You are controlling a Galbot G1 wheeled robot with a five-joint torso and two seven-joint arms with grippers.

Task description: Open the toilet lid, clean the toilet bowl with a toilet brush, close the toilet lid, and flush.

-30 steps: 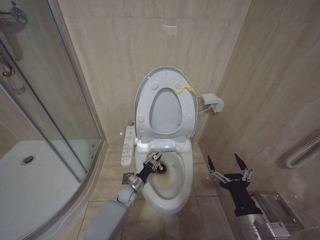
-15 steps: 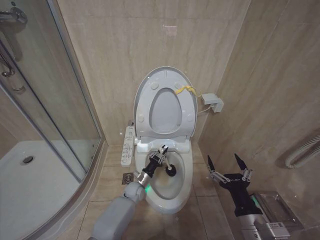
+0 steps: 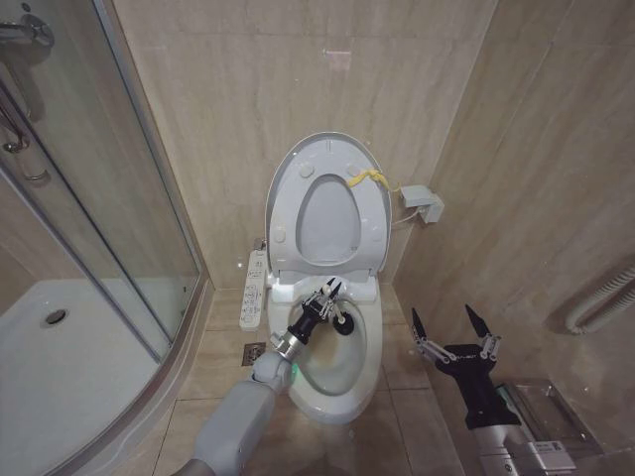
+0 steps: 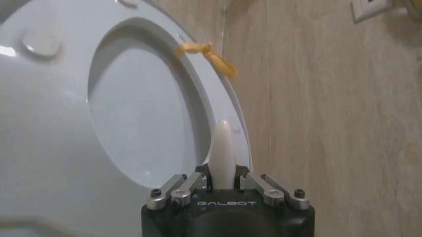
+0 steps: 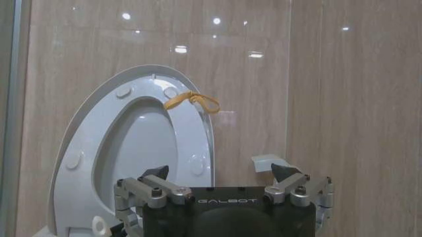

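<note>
Over the toilet bowl, near its back rim, hovers the left gripper, clamped on the thin white handle of the toilet brush, with the black bristle head down inside the basin toward the rear. Up against the wall behind the bowl stands the toilet lid, raised together with the seat ring, the yellow strap dangling at the upper edge. To the right of the bowl, well apart from it, waits the right gripper, fingers spread wide and empty. Looks like the scrubbing step, midway through: opening done, closing and flushing not yet. Probably calls next for sweeping the bristles round the stained wall toward the front of the bowl, keeping the handle firmly pinched and clear of the rim.
</note>
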